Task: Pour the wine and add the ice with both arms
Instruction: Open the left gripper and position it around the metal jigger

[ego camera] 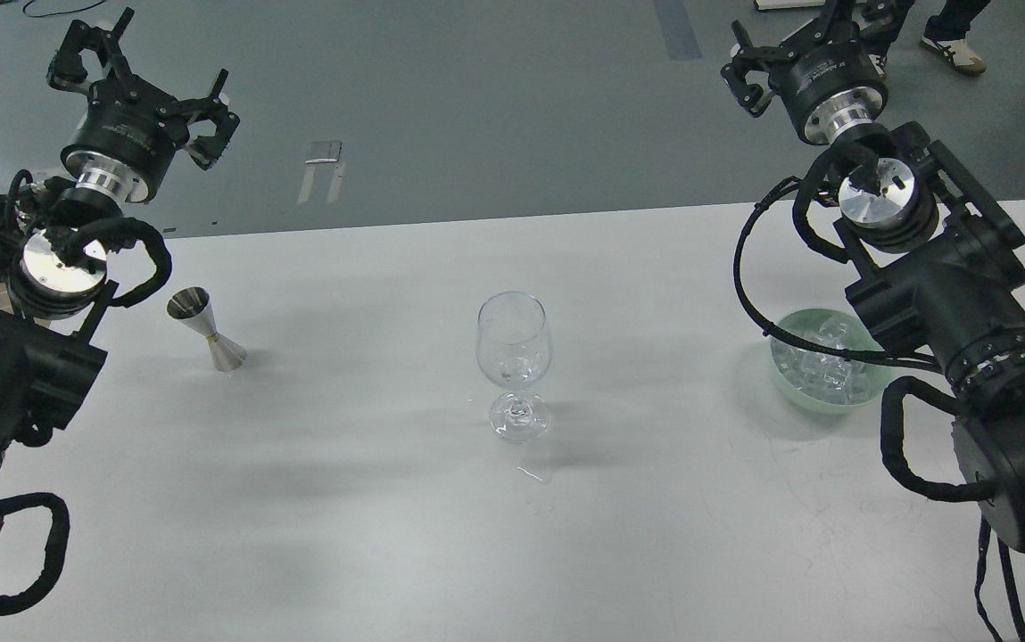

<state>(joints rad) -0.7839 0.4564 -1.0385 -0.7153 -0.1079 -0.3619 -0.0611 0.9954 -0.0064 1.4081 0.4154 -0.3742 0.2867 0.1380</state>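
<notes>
The glass (513,361) stands upright near the middle of the table (369,535), with no ice cubes in its bowl; any wine in it is too faint to tell. A small wet glint (532,473) lies on the table just in front of its foot. The jigger (205,330) stands near the left edge. The bowl (820,367) of ice (820,370) sits near the right edge, partly behind the right arm (940,294). Both grippers hang above the floor beyond the table's far edge (neither holds anything): the left gripper (133,67) has its fingers spread, and the right gripper (789,40), at the frame's top, has its fingers spread too.
</notes>
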